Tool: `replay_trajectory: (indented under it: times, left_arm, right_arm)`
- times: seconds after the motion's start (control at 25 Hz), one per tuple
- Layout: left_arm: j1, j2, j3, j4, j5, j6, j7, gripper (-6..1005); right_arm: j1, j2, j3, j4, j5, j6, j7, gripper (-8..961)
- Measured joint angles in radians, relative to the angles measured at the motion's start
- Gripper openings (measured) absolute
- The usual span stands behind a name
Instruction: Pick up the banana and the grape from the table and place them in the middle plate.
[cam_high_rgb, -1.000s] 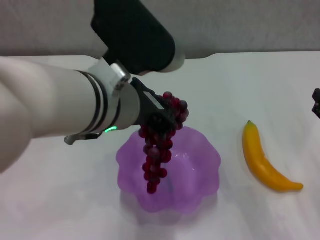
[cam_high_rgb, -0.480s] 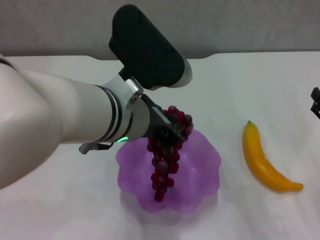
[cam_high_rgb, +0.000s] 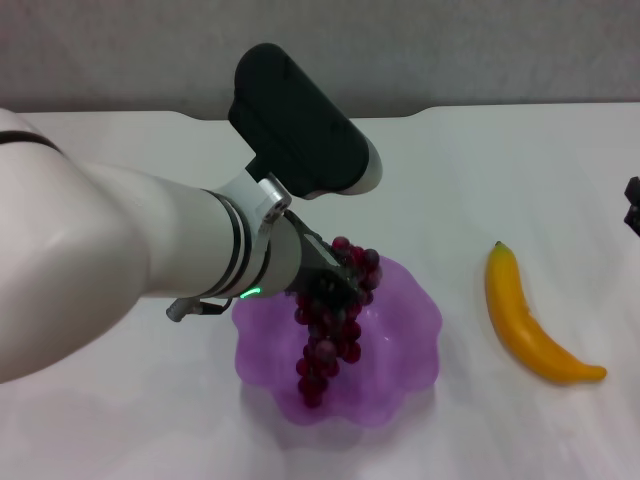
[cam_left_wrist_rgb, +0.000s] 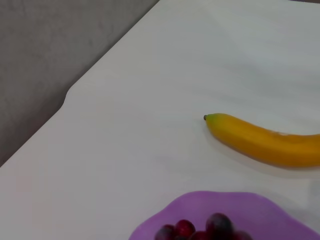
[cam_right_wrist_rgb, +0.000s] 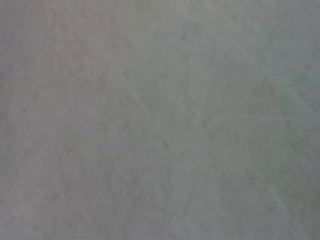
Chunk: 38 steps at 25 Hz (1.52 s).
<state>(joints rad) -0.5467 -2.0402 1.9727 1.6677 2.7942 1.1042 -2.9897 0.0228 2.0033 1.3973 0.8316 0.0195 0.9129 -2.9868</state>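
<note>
1. Left end effector (cam_high_rgb: 335, 280) sits over the rear-left part of the middle plate (cam_high_rgb: 410, 300), clamped on the top of the grape (cam_high_rgb: 328, 330). The bunch hangs down into the bowl; its lowest grapes are near the front of the bowl floor, contact there not resolvable.
2. Left wrist view: top grapes (cam_left_wrist_rgb: 202, 231) just inside the scalloped rim (cam_left_wrist_rgb: 260, 202).
3. Banana (cam_high_rgb: 528, 325) lies flat on the tabletop (cam_high_rgb: 120, 420) to the right of the plate, apart from it, green tip (cam_left_wrist_rgb: 210, 118) pointing to the rear.
4. Right end effector (cam_high_rgb: 632, 205): only a dark sliver at the right frame edge, beyond the banana; can't tell its opening. Right wrist view shows only a plain grey surface.
5. Open tabletop between plate and banana, and behind the plate up to the notched rear edge (cam_high_rgb: 430, 110).
6. Left forearm covers the tabletop left of the plate.
</note>
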Motion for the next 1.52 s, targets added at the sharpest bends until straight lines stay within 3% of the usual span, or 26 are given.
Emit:
replay_trajectory:
  times: [0.36, 0.68, 1.2, 1.52]
  left_arm:
    - [-0.029, 0.0, 0.001, -0.085, -0.028, -0.031, 0.0, 168]
    - [-0.035, 0.0, -0.001, -0.106, -0.028, -0.033, 0.0, 168]
    - [-0.098, 0.001, -0.006, -0.251, -0.069, -0.049, 0.0, 166]
    - [-0.101, 0.001, 0.004, -0.265, -0.094, -0.055, 0.0, 164]
  right_arm:
    - [0.044, 0.004, 0.052, -0.062, 0.01, -0.008, 0.019, 835]
    - [0.121, 0.004, 0.104, -0.193, 0.011, -0.015, 0.071, 836]
    - [0.128, 0.003, 0.098, -0.208, 0.011, -0.016, 0.073, 835]
    - [0.128, 0.003, 0.097, -0.209, 0.011, -0.014, 0.073, 836]
